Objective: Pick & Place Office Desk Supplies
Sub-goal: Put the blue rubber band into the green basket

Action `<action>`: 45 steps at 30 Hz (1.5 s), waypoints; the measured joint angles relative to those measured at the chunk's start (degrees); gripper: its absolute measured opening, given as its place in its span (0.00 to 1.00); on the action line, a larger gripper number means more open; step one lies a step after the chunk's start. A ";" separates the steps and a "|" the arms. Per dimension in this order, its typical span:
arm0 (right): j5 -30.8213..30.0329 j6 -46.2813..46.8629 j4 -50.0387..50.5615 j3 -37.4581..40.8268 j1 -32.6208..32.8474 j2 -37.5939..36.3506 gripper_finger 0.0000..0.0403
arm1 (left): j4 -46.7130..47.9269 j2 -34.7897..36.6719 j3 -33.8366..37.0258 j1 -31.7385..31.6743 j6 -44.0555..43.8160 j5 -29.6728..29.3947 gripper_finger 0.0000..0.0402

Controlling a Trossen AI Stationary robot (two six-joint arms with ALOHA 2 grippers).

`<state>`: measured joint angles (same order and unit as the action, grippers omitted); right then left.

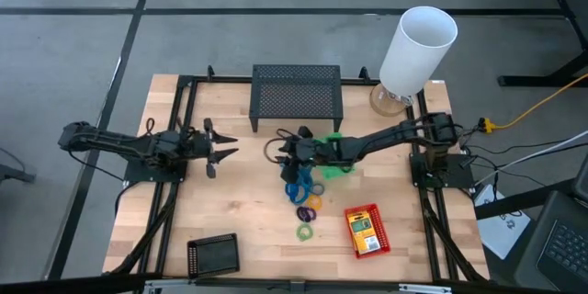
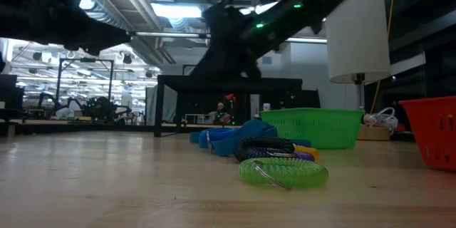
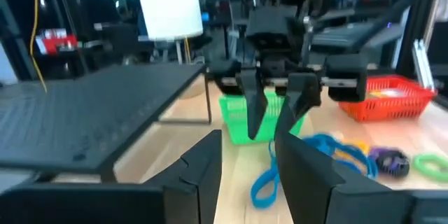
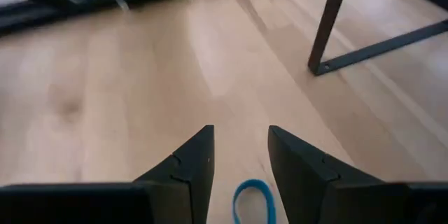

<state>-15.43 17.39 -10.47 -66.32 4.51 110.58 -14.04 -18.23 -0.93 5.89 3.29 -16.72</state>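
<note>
My right gripper [image 1: 287, 152] [image 4: 239, 131] hangs open over the table's middle, fingers pointing left and slanting down, next to the green basket [image 1: 336, 163] [image 2: 313, 125]. A thin blue band loop [image 4: 252, 197] lies on the wood below its fingers, part of the blue bands [image 1: 298, 189] [image 3: 329, 147]. Purple and orange rings [image 1: 310, 206] and a green ring [image 1: 305, 231] [image 2: 283, 172] lie nearer the table's near edge. The red basket [image 1: 366, 231] holds a yellow-and-green pack. The black basket [image 1: 213, 255] sits near the left of the near edge. My left gripper [image 1: 230, 147] [image 3: 248, 140] waits open on the left side.
The wide black mesh stand [image 1: 296, 92] stands at the far edge behind the right gripper. The tall white cylinder [image 1: 418, 48] rises at the far right corner. Bare wood lies between the two grippers and toward the near left.
</note>
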 joint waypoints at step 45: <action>7.84 3.00 22.40 -13.08 -3.92 11.90 0.03 | 1.39 0.75 0.28 0.02 -0.38 -0.77 0.32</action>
<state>-7.59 20.39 11.93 -79.40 0.59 122.48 -12.64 -17.47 -0.64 5.91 2.91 -17.50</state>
